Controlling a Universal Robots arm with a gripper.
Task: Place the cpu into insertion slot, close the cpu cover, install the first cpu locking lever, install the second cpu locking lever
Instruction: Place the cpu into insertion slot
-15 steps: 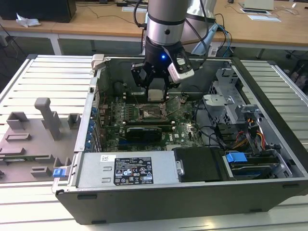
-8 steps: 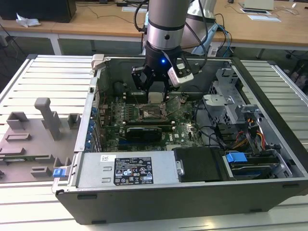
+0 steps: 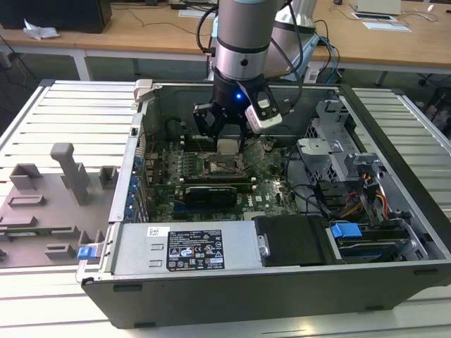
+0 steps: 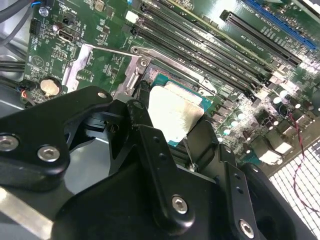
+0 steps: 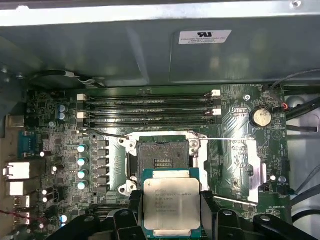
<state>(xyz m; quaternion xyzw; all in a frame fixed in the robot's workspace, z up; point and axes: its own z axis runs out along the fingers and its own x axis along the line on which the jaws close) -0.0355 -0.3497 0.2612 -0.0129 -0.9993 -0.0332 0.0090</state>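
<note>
Over the empty slot (image 5: 162,159) in the open case (image 3: 232,292), we find the gripper (image 5: 171,214) closed on the cpu (image 5: 170,199), clasping it across two opposite edges. The cpu lies flat, squared to the slot, just above and apart from it; we judge it not yet seated.

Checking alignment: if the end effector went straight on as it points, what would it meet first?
Likely the insertion slot, with the held cpu touching first; the end effector points down toward it, though depth is unclear.
</note>
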